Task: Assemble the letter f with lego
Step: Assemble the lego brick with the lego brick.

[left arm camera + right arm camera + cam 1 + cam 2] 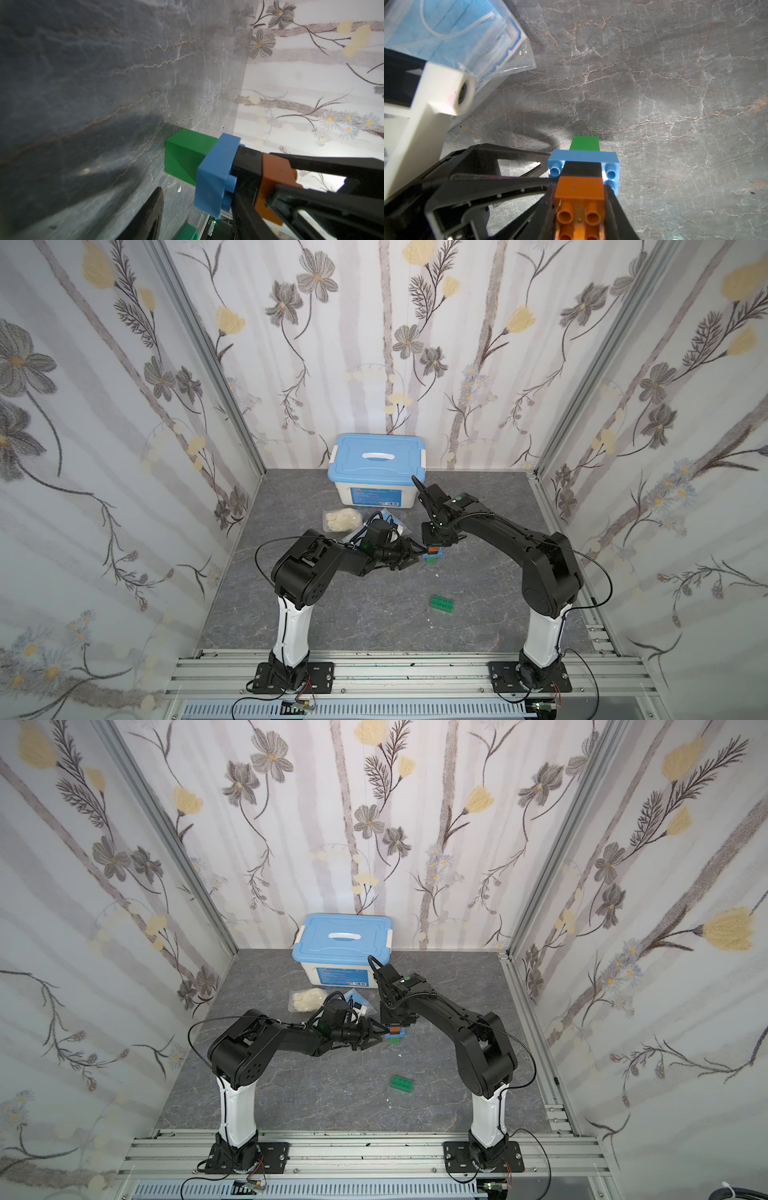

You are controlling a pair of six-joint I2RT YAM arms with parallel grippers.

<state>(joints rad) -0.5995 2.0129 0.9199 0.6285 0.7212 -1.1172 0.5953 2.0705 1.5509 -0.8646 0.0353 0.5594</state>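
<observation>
Studded plastic bricks [579, 187], veined grey tabletop [675, 83]

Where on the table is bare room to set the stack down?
Bare: between box and right wall; also between green brick and front rail. Crowded: the middle, with stack, masks, gloves.

three walls [395, 344] papered in pale stripes with grey and yellow flowers close in a bench [353, 614] with a dark grey, veined marble look, with bare aluminium posts [212, 364] in the back corners, a slotted aluminium rail [395, 672] along the front edge, and soft even light.
</observation>
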